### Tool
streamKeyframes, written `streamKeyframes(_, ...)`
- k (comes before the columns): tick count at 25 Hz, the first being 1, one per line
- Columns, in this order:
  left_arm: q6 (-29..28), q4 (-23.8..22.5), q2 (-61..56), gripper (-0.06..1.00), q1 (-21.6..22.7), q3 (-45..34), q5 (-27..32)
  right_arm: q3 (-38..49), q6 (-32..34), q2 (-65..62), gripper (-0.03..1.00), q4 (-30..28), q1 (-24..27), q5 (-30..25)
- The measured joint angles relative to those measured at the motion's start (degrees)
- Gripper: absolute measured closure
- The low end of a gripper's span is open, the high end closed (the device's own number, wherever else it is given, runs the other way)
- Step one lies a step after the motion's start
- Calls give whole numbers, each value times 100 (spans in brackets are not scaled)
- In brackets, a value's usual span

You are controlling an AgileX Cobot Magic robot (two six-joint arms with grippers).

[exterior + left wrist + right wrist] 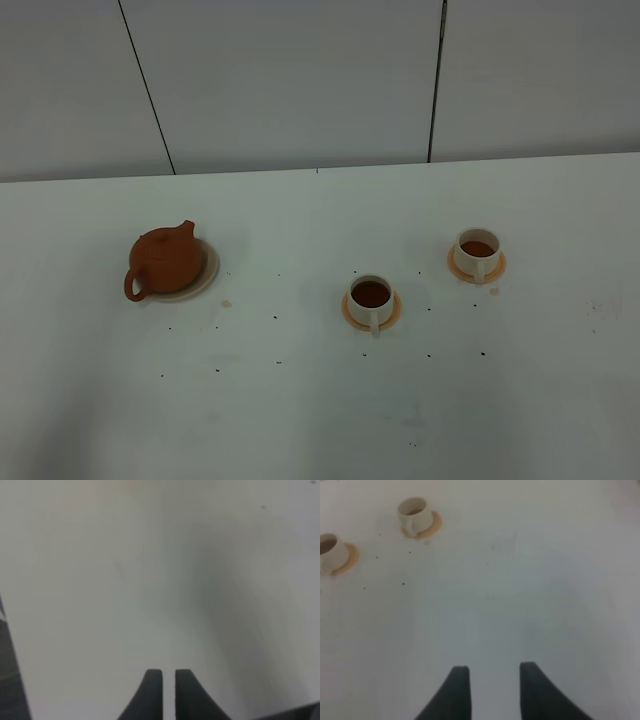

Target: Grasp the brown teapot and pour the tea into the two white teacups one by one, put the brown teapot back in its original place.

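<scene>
Across the whole lower part of the overhead frame runs the white table (300, 420), sprinkled with small dark specks and bearing a faint brownish stain just right of the plate. At left of centre sits the brown teapot (165, 260), upright on the cream plate (207, 275), its loop handle pointing toward the lower left of the frame and its short spout toward the upper right; the plate's rim shows along the pot's right side. Right of centre, well apart from the pot, stand the two white teacups, each on an orange saucer and each holding dark tea: the near cup (371, 298) on its saucer (393, 312) just below mid-frame, and the far cup (477, 248) on its saucer (497, 266) up and to the right of it. Both cups also appear at the upper left of the right wrist view, the far cup (414, 513) and the near cup (330, 551).

Neither arm appears in the overhead frame. The left gripper (168, 682), at the bottom edge of its wrist view, has its jaws nearly together with only a thin slit between them, holding nothing, over bare table. The right gripper (494, 680) shows its jaws set well apart, likewise with nothing between them.
</scene>
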State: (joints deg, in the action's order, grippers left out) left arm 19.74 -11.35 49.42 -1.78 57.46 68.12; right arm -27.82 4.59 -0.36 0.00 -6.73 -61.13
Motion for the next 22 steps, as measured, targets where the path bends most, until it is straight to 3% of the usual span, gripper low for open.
streamKeyframes(6,-161,830,-1747,92,109,-1206,3,0,0,0,73,0,0,0)
streamKeyframes(15,-63,2189,-3017,92,111,-2538,-25,0,0,0,73,0,0,0)
streamKeyframes(22,-352,2152,-3780,92,-132,-2621,-251,0,0,0,73,0,0,0)
